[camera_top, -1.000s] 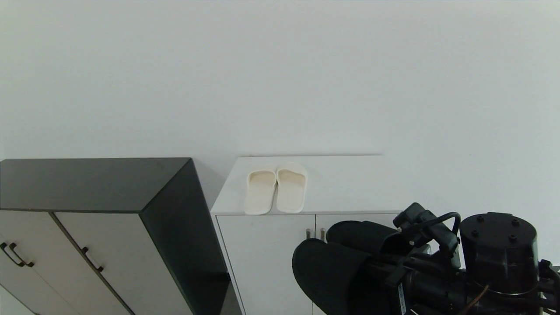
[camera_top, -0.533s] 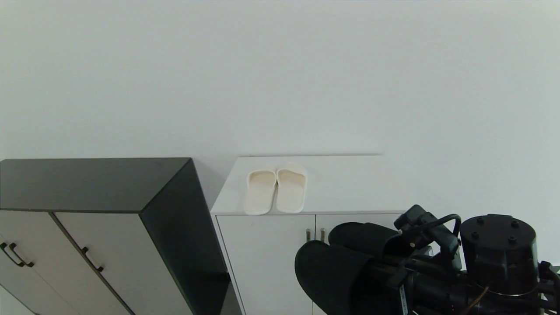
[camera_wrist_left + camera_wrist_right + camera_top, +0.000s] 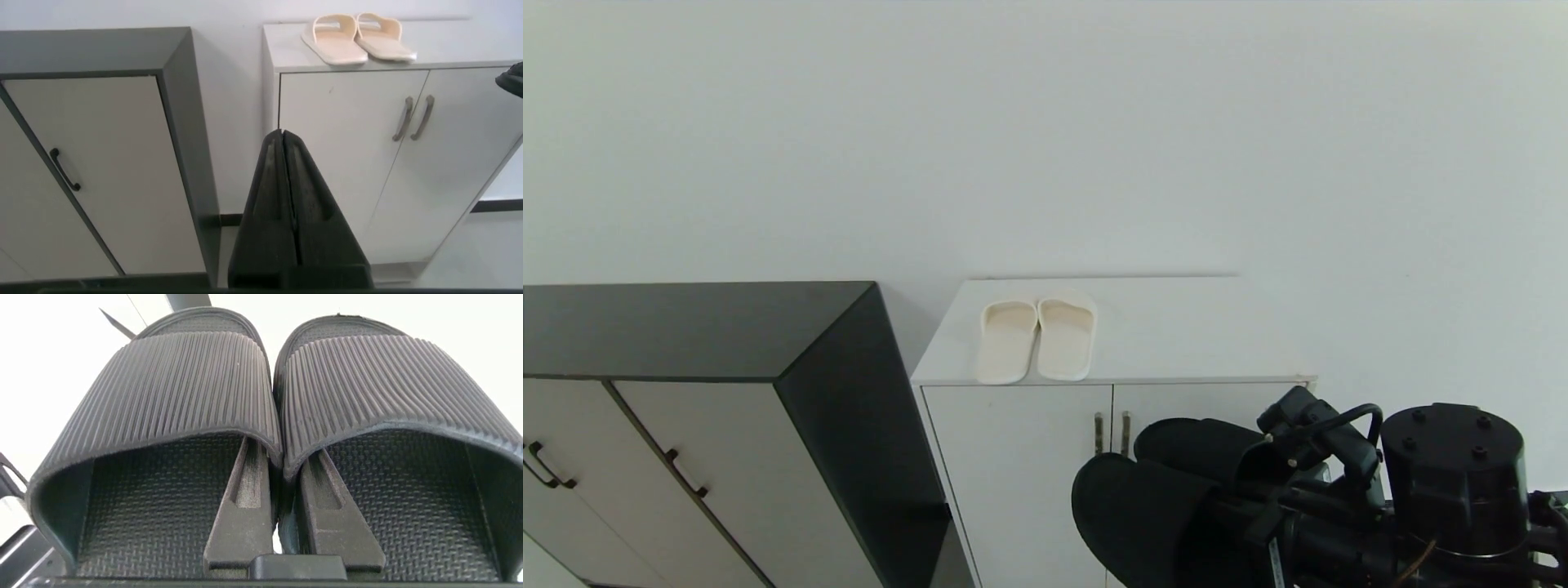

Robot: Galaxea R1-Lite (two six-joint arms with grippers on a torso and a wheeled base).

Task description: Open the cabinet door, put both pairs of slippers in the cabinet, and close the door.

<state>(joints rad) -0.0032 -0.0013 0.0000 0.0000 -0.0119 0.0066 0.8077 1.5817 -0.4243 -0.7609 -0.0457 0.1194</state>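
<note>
**Head view, left to right.** A dark cabinet (image 3: 694,327) with pale fronts and black pull handles (image 3: 686,483) stands at the left. Just beside it is the white cabinet (image 3: 1013,490), set against a plain wall (image 3: 1045,122). The white cabinet's two doors (image 3: 1021,441) are closed, and their metal handles (image 3: 1111,433) sit side by side at the centre seam. The cream slippers (image 3: 1036,339) lie on the left half of the cabinet top, touching each other, with their heels at the front edge. At the lower right, the black slippers (image 3: 1152,498) hang in front of the right-hand door, carried at the end of the right arm.

**Left wrist view.** The left gripper (image 3: 282,140) is low down, facing the gap between the two cabinets. Its fingers (image 3: 270,212) are pressed flat together with nothing between them. This angle also takes in the full height of the closed doors and the dark skirting (image 3: 233,219) at the foot of the wall.

**Right wrist view.** This view looks into the black slippers from the heel end, under their ribbed straps. The right gripper (image 3: 283,457) has one of its fingers (image 3: 241,506) inside each slipper. Together they clamp the two adjoining inner walls, so the pair is held as one.
</note>
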